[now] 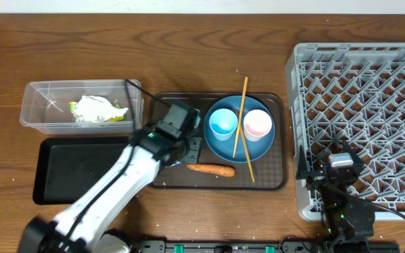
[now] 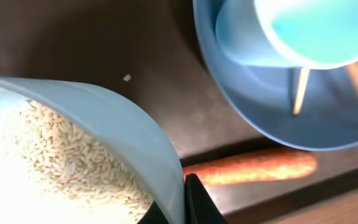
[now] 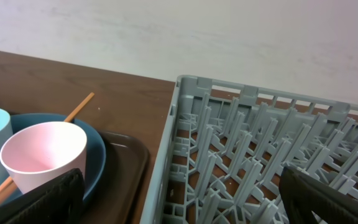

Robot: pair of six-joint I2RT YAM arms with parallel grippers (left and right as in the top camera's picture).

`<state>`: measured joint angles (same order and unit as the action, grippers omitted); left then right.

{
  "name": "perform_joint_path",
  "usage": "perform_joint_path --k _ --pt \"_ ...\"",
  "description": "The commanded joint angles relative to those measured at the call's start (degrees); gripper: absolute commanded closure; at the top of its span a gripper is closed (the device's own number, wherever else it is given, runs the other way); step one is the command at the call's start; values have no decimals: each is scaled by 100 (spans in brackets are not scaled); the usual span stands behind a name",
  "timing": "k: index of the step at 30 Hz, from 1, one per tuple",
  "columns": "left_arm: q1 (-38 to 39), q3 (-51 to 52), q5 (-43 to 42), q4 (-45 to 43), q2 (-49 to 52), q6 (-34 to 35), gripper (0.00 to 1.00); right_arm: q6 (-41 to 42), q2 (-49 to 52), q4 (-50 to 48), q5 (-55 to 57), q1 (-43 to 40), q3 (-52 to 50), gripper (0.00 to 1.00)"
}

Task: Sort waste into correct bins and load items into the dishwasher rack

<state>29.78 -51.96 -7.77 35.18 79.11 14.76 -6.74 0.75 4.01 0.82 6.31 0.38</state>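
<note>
In the left wrist view my left gripper (image 2: 182, 204) is shut on the rim of the small pale blue bowl (image 2: 114, 118), which holds white rice (image 2: 61, 155). From overhead that gripper (image 1: 178, 149) sits on the brown serving tray's left part and the arm hides the bowl. The orange carrot (image 1: 211, 169) lies just right of it. The blue plate (image 1: 220, 146) carries the light blue cup (image 1: 223, 124), the white-pink cup (image 1: 257, 125) and the chopsticks (image 1: 242, 105). My right gripper (image 1: 335, 174) stands open over the left wall of the dishwasher rack (image 1: 371, 105). The wrapper (image 1: 97, 109) lies in the clear tub (image 1: 34, 105).
The black tray (image 1: 69, 172) lies in front of the clear tub. The brown serving tray (image 1: 273, 179) sits between the bins and the rack. One loose rice grain (image 2: 127, 78) lies on the serving tray. The rack's left wall (image 3: 173, 155) stands beside the serving tray (image 3: 129, 162).
</note>
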Motion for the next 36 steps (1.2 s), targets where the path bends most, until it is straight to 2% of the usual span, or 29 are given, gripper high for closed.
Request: perform_joint_path --k 1,5,13,23,36 --pt "-247 -68 -35 138 -479 -96 94 -63 -4 24 -22 -37 -7 1" --pt "-763 -68 -317 330 -1043 -173 94 -63 -4 24 -22 -37 -7 1" --pt "-2328 -66 -1762 402 -1805 -623 94 -63 -4 24 -22 -37 -7 1" --pt "-4085 168 -2946 466 -1834 -1373 94 -63 -4 24 -22 -39 -7 1" --pt "-6072 1014 -5521 90 -1834 -2076 94 -63 -4 24 -22 -37 -7 1"
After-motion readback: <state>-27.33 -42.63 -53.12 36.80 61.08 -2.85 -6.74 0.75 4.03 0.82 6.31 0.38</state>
